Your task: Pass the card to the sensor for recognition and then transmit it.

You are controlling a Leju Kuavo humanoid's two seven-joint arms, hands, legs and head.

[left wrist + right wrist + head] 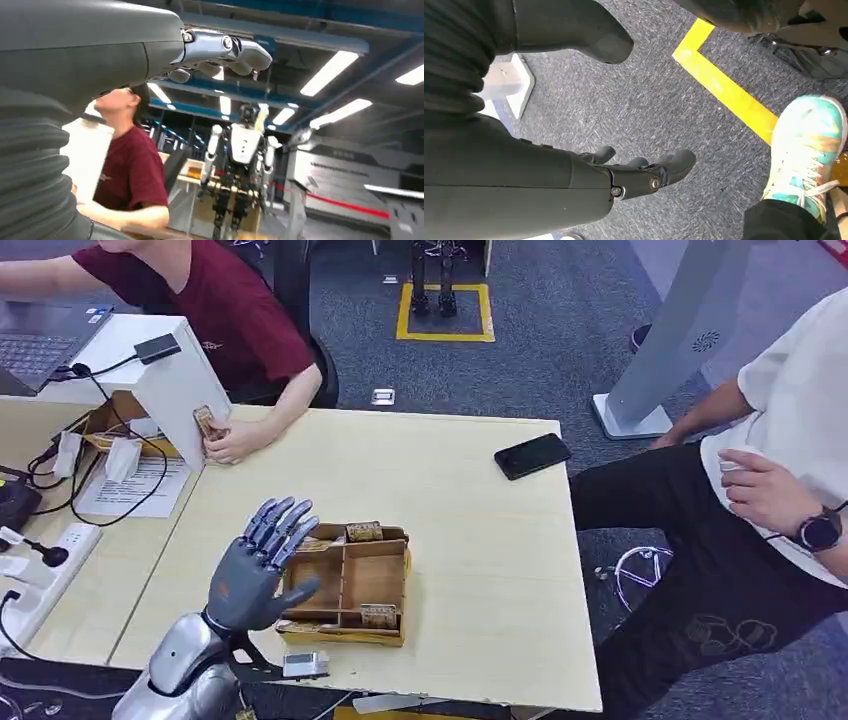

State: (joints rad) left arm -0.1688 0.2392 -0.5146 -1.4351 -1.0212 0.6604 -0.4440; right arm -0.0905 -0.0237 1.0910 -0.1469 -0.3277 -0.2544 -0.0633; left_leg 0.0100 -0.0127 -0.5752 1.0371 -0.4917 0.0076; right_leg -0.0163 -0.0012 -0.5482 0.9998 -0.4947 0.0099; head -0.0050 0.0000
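Low in the head view's left half, the left hand (262,565) hovers empty with fingers spread beside the wooden card tray (347,583) on the tabletop (480,570). At upper left, a person's hand (232,441) holds a card (205,421) against the white sensor stand (172,380). The right hand (644,172) hangs empty above the carpet, fingers loosely apart.

Bare pale wooden tabletop (480,540) between the brown compartmented cardboard tray (372,585) and the black phone (532,455): open passage. Left hand (262,565), fingers spread and empty, hangs just beside the tray's left wall. Path to the white slanted sensor stand (180,390) partly blocked (maroon-shirted person's hand (235,440) rests against it, holding a card). Black cables (95,480) clutter the left edge.
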